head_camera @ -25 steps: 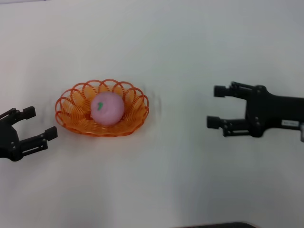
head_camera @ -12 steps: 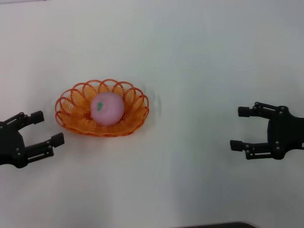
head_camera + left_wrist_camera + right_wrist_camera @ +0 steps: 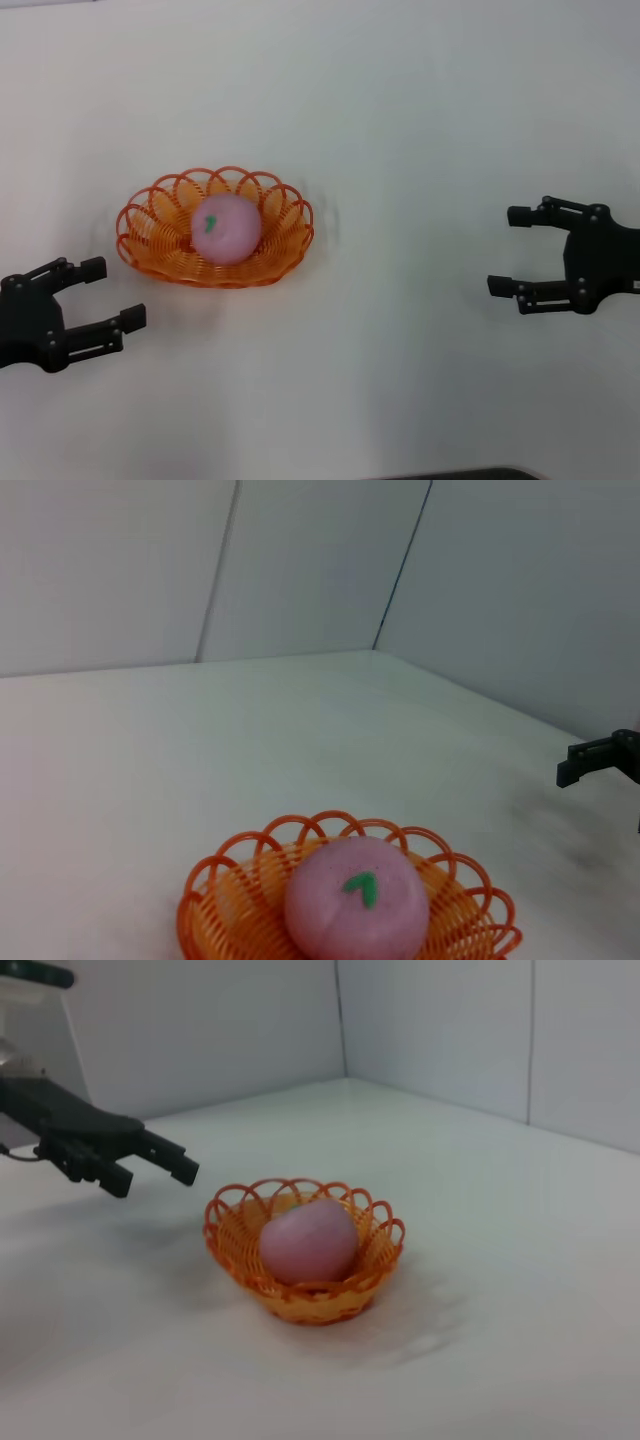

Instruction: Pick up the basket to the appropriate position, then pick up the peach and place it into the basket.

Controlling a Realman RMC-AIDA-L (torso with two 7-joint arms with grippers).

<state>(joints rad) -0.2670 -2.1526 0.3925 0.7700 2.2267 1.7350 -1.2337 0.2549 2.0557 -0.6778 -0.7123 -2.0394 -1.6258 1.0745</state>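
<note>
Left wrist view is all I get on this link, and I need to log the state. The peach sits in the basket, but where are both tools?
Observer: The left tool hangs open beside the basket, on the robot's left and a little nearer the robot, touching nothing.
Operator: And the dark bit at the edge of my picture?
Observer: That is the right tool, open and empty, well off to the basket's right over bare table.
Operator: Is the basket whole on the side nearest me? My frame cuts it off.
Observer: Yes, the head view shows its looped rim unbroken all round, with the peach resting in the middle.
</note>
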